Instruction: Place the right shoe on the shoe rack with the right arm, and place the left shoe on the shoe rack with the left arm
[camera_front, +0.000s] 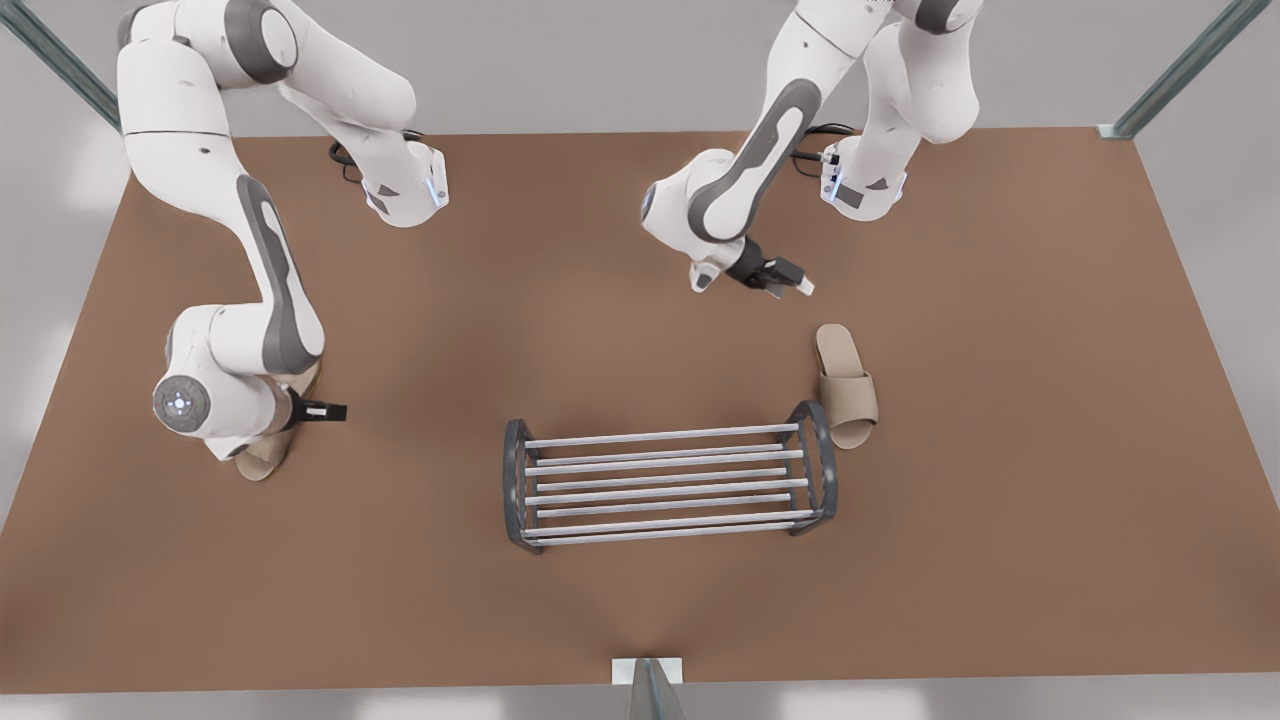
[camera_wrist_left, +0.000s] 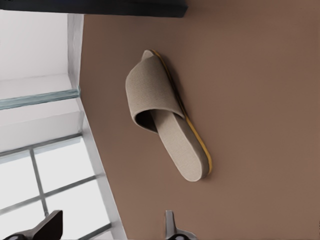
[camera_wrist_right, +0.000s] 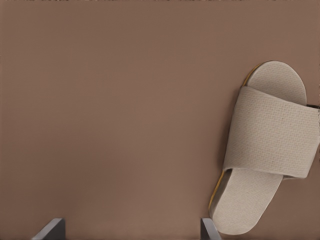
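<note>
Nothing placed yet: rack (camera_front: 665, 485) is empty of shoes and both slippers lie flat on the bench (camera_front: 600, 250).

Right shoe (camera_front: 847, 385) lies just beside the rack's end frame on the front view's right, toe end close to that frame, heel pointing away from it. Right end effector (camera_front: 785, 278) hangs above the bench, near the heel end and farther from the rack than the shoe; fingers spread, holding nothing.

Left shoe (camera_front: 265, 455) lies well apart from the rack, off its other end, near the bench edge, mostly hidden under the left arm in the front view. Left end effector (camera_front: 325, 410) is over it, on the rack-facing side; fingers spread, nothing gripped. In the left wrist view the shoe is not between the fingertips.

Left to do, by my read: both grasps, both lifts, both placements on the bars.

In the way: the end frame sits tight against the right shoe, so a descent there risks clipping it. The left shoe has a clear run of bench to the rack.
</note>
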